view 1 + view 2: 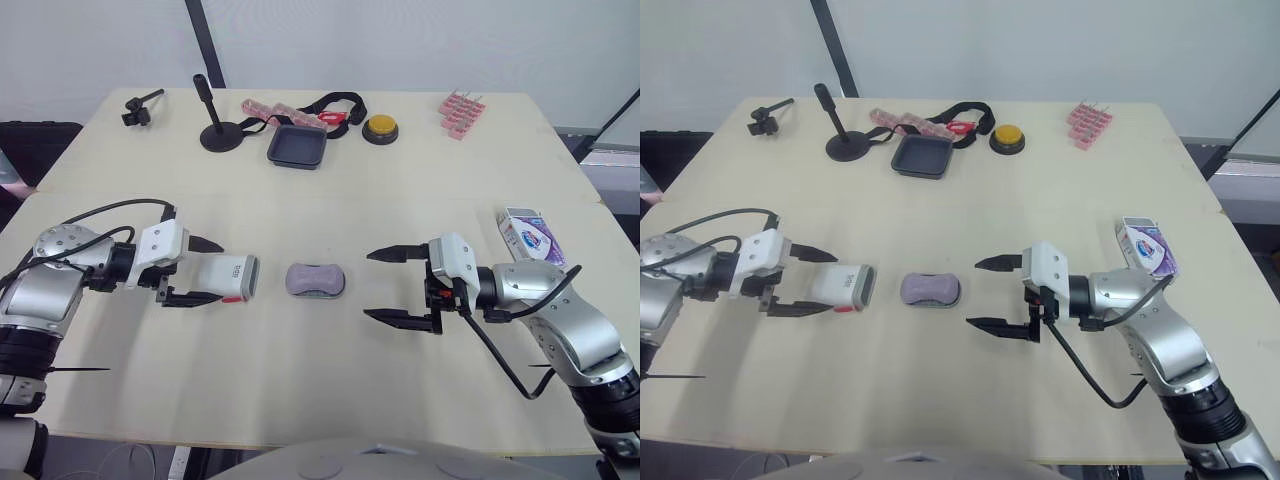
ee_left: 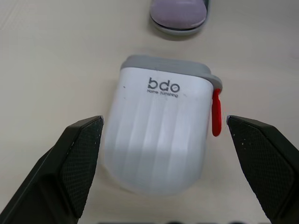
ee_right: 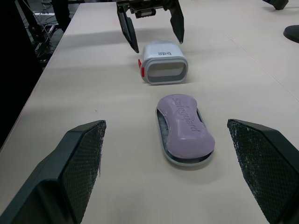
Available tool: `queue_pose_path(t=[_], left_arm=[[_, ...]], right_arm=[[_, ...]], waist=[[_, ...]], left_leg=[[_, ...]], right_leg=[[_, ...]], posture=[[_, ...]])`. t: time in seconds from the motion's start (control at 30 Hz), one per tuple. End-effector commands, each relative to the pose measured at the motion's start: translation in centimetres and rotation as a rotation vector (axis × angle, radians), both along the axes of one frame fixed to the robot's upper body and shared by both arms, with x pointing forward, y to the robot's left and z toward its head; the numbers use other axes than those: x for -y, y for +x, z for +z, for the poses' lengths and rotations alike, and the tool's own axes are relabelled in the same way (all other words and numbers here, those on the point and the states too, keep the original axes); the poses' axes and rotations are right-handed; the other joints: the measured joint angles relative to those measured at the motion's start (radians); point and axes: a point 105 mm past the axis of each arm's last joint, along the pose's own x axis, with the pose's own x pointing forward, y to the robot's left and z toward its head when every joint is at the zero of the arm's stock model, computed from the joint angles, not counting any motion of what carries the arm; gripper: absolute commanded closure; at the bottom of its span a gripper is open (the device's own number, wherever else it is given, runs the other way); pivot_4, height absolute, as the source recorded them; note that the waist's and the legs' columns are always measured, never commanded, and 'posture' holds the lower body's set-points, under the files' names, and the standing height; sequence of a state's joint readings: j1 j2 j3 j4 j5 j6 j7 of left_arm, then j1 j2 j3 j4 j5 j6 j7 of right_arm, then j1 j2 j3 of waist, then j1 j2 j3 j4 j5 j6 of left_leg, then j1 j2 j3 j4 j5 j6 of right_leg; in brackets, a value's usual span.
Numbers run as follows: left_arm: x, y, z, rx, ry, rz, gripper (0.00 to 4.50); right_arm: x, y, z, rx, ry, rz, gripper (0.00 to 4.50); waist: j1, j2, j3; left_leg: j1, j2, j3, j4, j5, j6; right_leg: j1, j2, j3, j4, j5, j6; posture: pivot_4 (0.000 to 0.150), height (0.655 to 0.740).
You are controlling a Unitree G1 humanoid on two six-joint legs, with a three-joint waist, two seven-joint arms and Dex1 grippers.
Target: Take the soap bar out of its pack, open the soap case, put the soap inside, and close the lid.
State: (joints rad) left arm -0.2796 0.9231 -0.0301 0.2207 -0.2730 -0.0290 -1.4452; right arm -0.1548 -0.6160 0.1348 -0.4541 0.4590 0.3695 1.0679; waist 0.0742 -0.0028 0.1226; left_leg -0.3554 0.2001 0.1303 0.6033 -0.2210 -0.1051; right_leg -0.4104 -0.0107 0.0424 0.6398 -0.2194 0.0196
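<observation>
A lilac soap bar (image 1: 316,278) lies on a shallow grey tray (image 3: 161,135) at the table's middle. To its left a white soap case shell (image 1: 229,277) marked "bdo", with a grey rim and red latch (image 2: 216,113), lies on its side, its mouth facing the soap. My left gripper (image 1: 216,271) is open, its fingers (image 2: 80,158) straddling the shell with small gaps on both sides. My right gripper (image 1: 368,285) stands open just right of the soap, pointing at it, holding nothing. The soap pack (image 1: 528,236), a white and purple box, lies at the right edge.
Along the far side stand a black stand (image 1: 218,130), a small black clamp (image 1: 140,108), a dark square tray (image 1: 297,146), a black strap (image 1: 335,105), a yellow button (image 1: 380,128) and pink pieces (image 1: 461,113). The table edge runs close behind the right arm.
</observation>
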Motion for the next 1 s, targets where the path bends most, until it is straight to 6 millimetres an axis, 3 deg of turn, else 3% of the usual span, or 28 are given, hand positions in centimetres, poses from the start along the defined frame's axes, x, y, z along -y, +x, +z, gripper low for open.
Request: queue_pose_path(t=[0.03,0.47,1.0], left_arm=[[-0.8,0.3,-0.1,0.003,0.035,0.003,0.00],[-0.9,1.0,-2.7,-0.005,0.071,0.011,0.00],[0.3,1.3,-3.2,-0.001,0.035,-0.002,0.00]], right_arm=[[-0.4,-0.5,1.2,0.042,0.012,0.022,0.01],[-0.2,-0.5,0.7,0.043,-0.009,0.011,0.01],[0.0,-0.7,-0.3,0.045,-0.028,0.015,0.01]], waist=[[0.000,0.000,0.000],[0.003,0.000,0.000],[0.005,0.000,0.000]], left_leg=[[0.000,0.000,0.000,0.000,0.000,0.000],[0.000,0.000,0.000,0.000,0.000,0.000],[0.000,0.000,0.000,0.000,0.000,0.000]], right_leg=[[0.000,0.000,0.000,0.000,0.000,0.000],[0.000,0.000,0.000,0.000,0.000,0.000],[0.000,-0.001,0.000,0.000,0.000,0.000]], posture=[[0.150,0.7400],[0.150,0.7400],[0.150,0.7400]])
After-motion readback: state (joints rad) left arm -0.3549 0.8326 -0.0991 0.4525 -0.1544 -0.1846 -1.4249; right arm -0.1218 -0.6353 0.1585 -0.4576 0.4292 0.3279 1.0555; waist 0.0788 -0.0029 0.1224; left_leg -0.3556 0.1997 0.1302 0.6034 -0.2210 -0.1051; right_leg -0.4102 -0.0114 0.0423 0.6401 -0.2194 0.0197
